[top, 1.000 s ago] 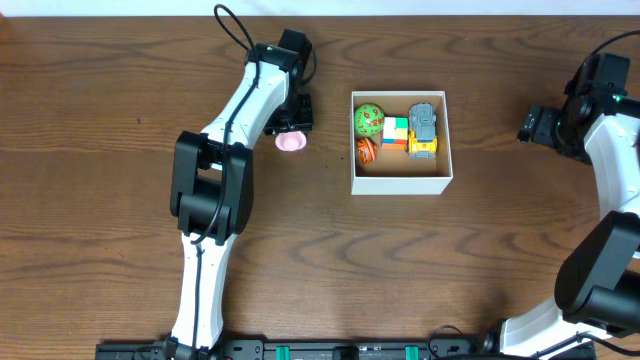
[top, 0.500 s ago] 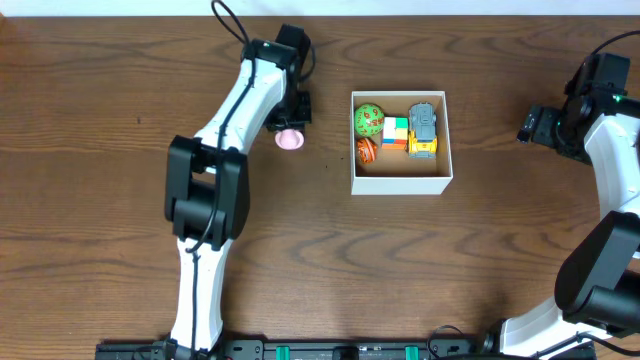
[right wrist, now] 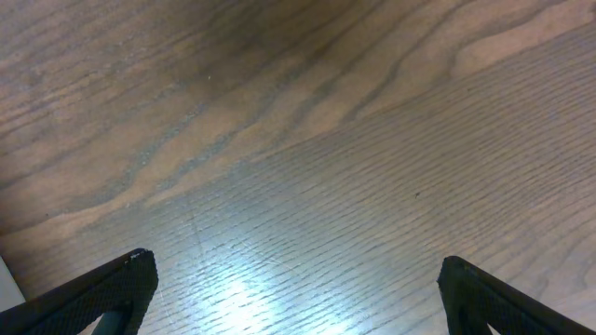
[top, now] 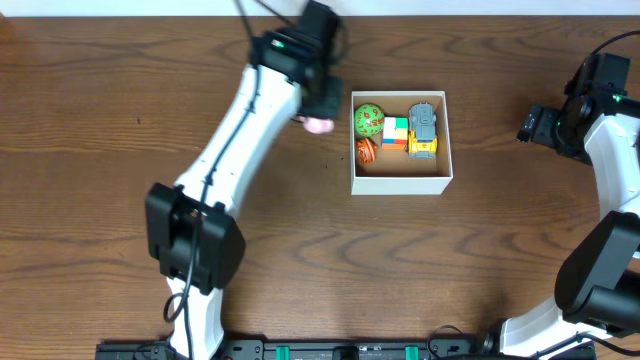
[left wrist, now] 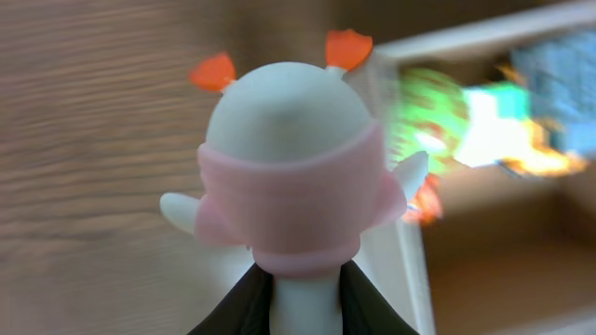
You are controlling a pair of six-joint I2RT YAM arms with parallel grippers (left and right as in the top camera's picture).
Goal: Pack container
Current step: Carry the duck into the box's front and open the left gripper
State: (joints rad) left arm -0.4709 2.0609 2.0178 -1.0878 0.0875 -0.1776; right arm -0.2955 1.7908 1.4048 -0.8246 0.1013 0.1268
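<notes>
The container [top: 400, 180] is a square white-walled box with a brown inside, right of centre on the table. It holds a green ball [top: 369, 118], an orange toy [top: 365, 151], a coloured block toy [top: 395, 132] and a grey and yellow toy car [top: 425, 130]. My left gripper [top: 318, 112] is shut on a white toy figure with a pink band and orange tips [left wrist: 291, 186], held just left of the container's left wall [left wrist: 405, 251]. The pink toy shows below the gripper in the overhead view [top: 318, 125]. My right gripper [right wrist: 298, 298] is open and empty over bare wood at the far right.
The brown wooden table [top: 100, 200] extends left and in front of the container. The right arm [top: 590, 110] stands at the right edge. The left arm [top: 230, 150] stretches diagonally across the table's left half.
My left gripper has lifted the pink and white toy and carried it right, from left of the container to beside its left wall. The right arm has not moved.
</notes>
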